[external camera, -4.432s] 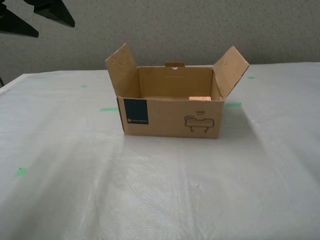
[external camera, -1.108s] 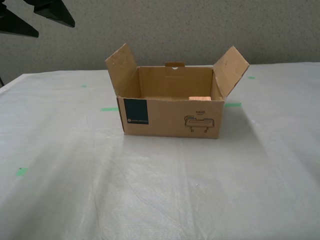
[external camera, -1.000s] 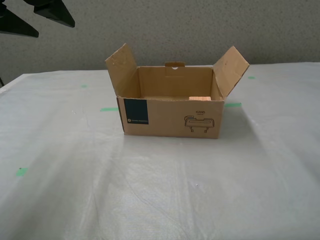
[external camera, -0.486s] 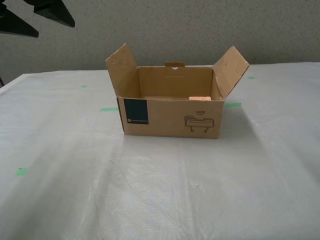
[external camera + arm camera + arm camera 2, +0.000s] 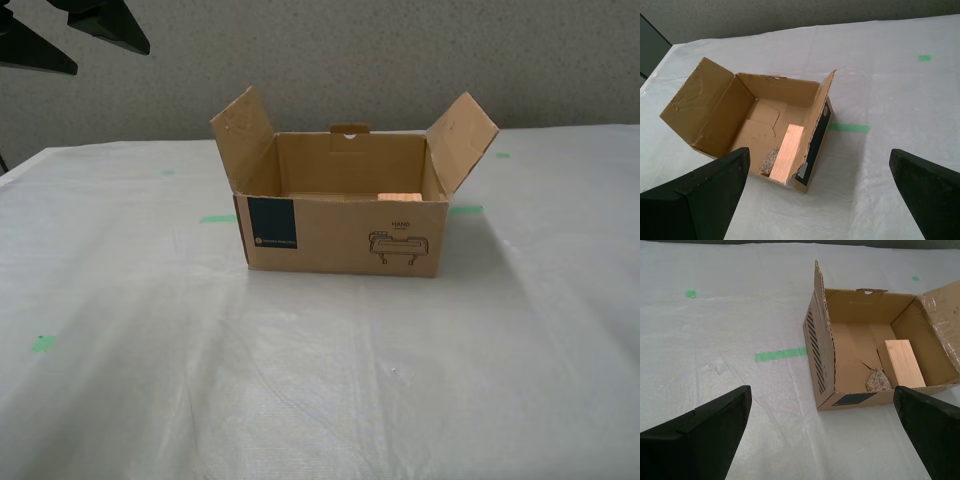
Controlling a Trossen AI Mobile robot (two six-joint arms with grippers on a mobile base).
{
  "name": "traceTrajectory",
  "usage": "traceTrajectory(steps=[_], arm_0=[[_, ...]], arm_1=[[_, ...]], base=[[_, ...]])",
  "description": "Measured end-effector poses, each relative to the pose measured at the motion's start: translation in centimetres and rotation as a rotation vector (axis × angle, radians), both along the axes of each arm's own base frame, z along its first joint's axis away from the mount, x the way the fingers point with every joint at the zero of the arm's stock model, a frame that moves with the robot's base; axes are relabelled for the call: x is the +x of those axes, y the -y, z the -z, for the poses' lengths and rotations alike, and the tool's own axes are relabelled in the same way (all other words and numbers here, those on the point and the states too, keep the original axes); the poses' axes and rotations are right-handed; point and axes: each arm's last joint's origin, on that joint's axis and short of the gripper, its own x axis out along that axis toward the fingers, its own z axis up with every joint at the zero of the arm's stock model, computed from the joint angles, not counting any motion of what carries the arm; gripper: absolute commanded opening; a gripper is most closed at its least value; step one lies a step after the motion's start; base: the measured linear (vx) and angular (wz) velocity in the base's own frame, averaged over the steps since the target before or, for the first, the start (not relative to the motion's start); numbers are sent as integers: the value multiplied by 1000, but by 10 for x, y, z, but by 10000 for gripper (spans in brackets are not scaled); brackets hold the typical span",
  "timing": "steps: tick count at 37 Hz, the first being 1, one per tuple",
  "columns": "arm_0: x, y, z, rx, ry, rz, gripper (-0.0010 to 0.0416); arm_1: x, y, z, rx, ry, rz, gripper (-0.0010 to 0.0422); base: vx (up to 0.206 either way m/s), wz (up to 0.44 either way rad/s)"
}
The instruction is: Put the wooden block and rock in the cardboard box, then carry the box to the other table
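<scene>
A grey speckled wall (image 5: 400, 60) backs the other table (image 5: 320, 380), whose whitish, wrinkled, glossy sheet carries short green tape marks (image 5: 218, 218); five show in the exterior view, two of them close beside the cardboard box (image 5: 340, 225). One cardboard box stands on that table, open, with its two side flaps angled up and outward and its navy label (image 5: 271, 223) and line drawing (image 5: 400, 248) on the front wall. Inside it lies one wooden block (image 5: 904, 363), flat on the box floor near one side wall. One rock (image 5: 878, 381) sits on the box floor just beside the block, close to the front wall. From the exterior view only a sliver of the block's top shows over the box's front wall, and the rock is hidden behind it. My first gripper (image 5: 825, 195) and my second gripper (image 5: 822, 437) each hang above the table, apart from the box, fingers spread wide with nothing between them; only the dark fingertips show, cut off by the picture edges.
</scene>
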Motion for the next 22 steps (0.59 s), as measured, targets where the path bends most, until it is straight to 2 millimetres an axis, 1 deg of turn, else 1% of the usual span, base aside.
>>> traceTrajectory(steps=[22], arm_0=[[0, 0, 0, 0, 0, 0, 390]], arm_1=[[0, 0, 0, 0, 0, 0, 389]], base=[[0, 0]])
